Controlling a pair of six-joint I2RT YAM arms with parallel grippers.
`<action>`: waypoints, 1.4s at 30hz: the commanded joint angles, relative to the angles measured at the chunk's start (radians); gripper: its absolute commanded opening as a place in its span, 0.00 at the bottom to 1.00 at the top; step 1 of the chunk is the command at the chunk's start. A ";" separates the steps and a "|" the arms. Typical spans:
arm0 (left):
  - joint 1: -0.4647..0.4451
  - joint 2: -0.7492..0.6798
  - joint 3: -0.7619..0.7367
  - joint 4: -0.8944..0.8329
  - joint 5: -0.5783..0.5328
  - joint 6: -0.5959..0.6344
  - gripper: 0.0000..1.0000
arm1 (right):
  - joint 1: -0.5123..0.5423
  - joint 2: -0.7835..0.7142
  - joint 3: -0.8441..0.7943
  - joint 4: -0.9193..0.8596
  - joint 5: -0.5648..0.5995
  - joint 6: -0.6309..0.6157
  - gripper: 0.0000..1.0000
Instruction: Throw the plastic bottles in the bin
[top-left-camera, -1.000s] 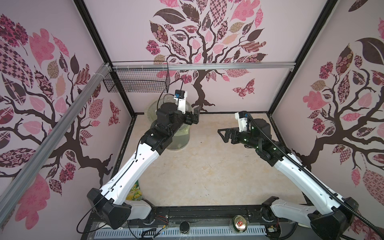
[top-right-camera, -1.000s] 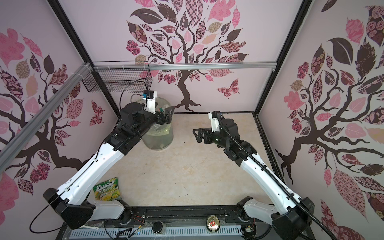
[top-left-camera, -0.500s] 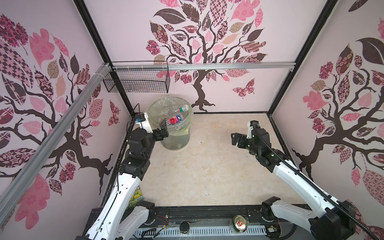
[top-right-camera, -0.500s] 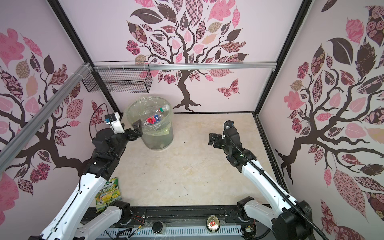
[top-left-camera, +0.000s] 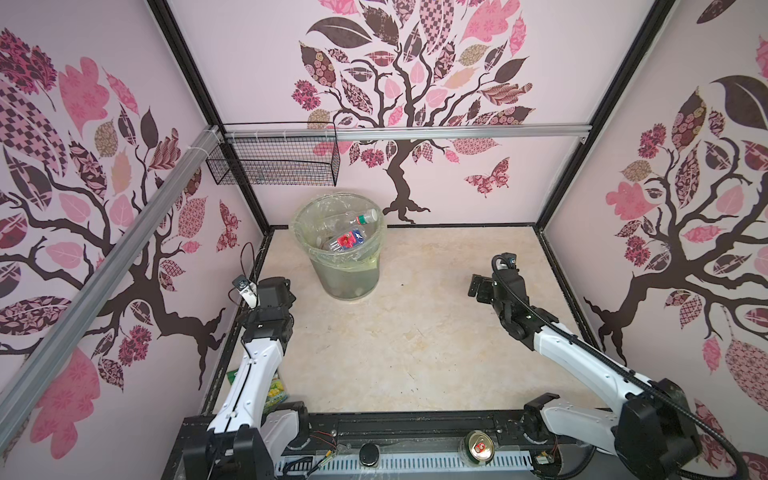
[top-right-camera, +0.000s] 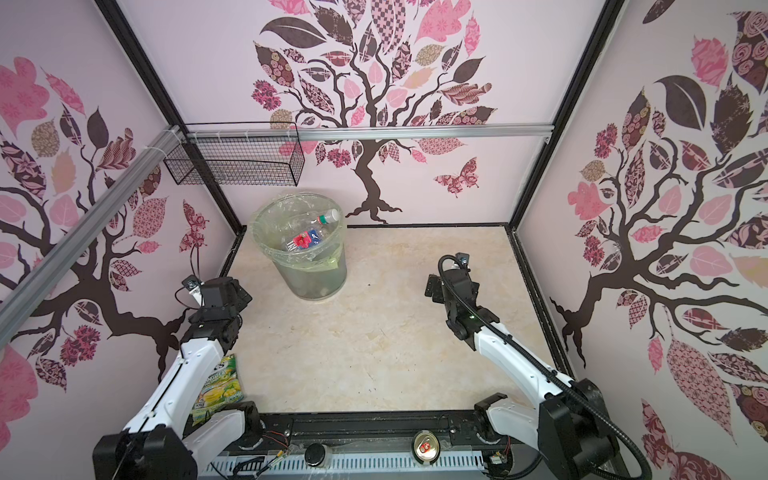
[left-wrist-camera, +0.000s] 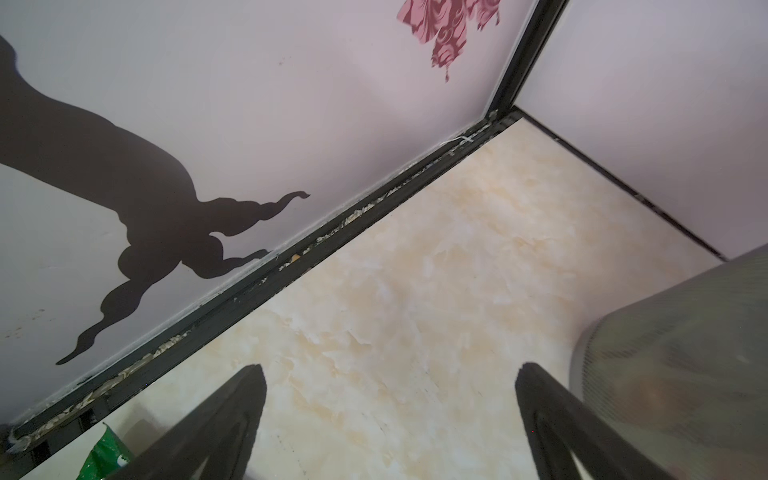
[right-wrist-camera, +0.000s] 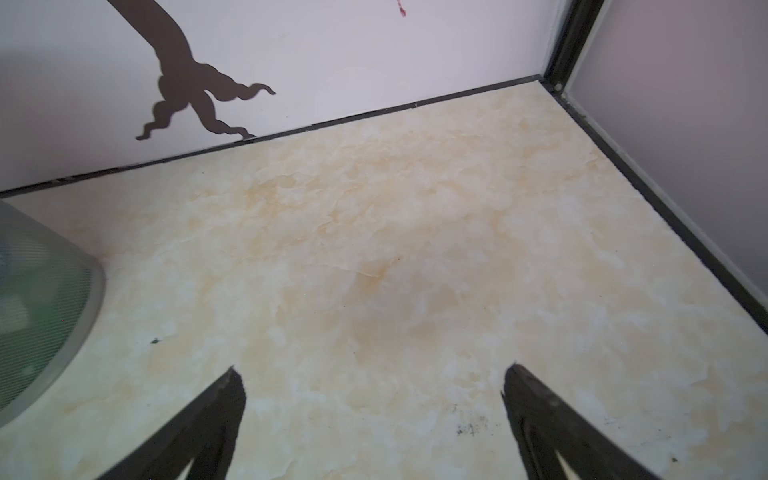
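Marbled tabletop (top-left-camera: 395, 353) carries bin (top-left-camera: 347, 280) and snack packet (top-right-camera: 217, 386).

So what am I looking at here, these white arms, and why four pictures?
It is a machine with two white arms in a booth. Two pictures look down from overhead cameras set side by side, so they show nearly the same scene. The other two come from a camera on each arm's wrist, looking out past that arm's pincer. Those pincers, the left gripper and the right gripper, are both open and hold nothing. On the marbled table stands a round see-through bin near the back wall, with plastic bottles lying inside it. I see no bottle loose on the table. A green and yellow snack packet lies by the left arm's base, and a can sits on the front rail. A black wire basket hangs on the back wall.
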 joint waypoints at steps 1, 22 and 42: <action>0.004 0.096 -0.075 0.191 -0.051 0.041 0.98 | -0.053 0.034 -0.046 0.095 0.112 -0.047 1.00; -0.141 0.471 -0.092 0.802 0.216 0.469 0.98 | -0.182 0.285 -0.323 0.890 0.292 -0.321 1.00; -0.091 0.481 -0.270 1.132 0.389 0.469 0.98 | -0.194 0.189 -0.430 0.998 0.028 -0.305 0.99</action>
